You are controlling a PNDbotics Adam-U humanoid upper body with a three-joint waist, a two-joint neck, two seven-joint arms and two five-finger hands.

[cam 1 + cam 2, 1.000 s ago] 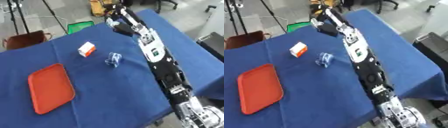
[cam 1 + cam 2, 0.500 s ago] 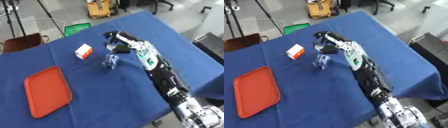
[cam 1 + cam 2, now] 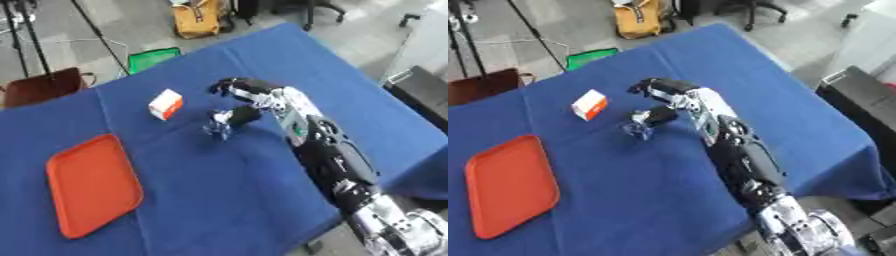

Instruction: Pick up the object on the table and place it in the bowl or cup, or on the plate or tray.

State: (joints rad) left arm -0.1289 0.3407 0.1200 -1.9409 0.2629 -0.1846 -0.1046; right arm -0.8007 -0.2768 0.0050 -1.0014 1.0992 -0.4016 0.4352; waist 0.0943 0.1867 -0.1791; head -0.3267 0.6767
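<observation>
A small clear, bluish crumpled object [image 3: 216, 127] lies on the blue table [image 3: 227, 185] near its middle. My right hand [image 3: 255, 95] reaches in from the lower right and hovers just right of and above it. The fingers [image 3: 224, 85] arch forward over empty cloth, and the thumb [image 3: 241, 115] points left, its tip over the object. Nothing is held between them. A small white and orange box [image 3: 165, 104] lies a little left of and beyond the object. The orange tray [image 3: 91, 182] sits bare at the table's left. My left hand is out of sight.
The right forearm [image 3: 319, 150] lies diagonally across the table's right half. Beyond the far edge, on the floor, are a green mat [image 3: 150, 58], a yellow bag [image 3: 197, 20], tripod legs and a brown chair [image 3: 42, 87].
My right hand has come back from the table's far edge and dropped down beside the clear object. The camera has shifted too. Box, object and tray stay put.
</observation>
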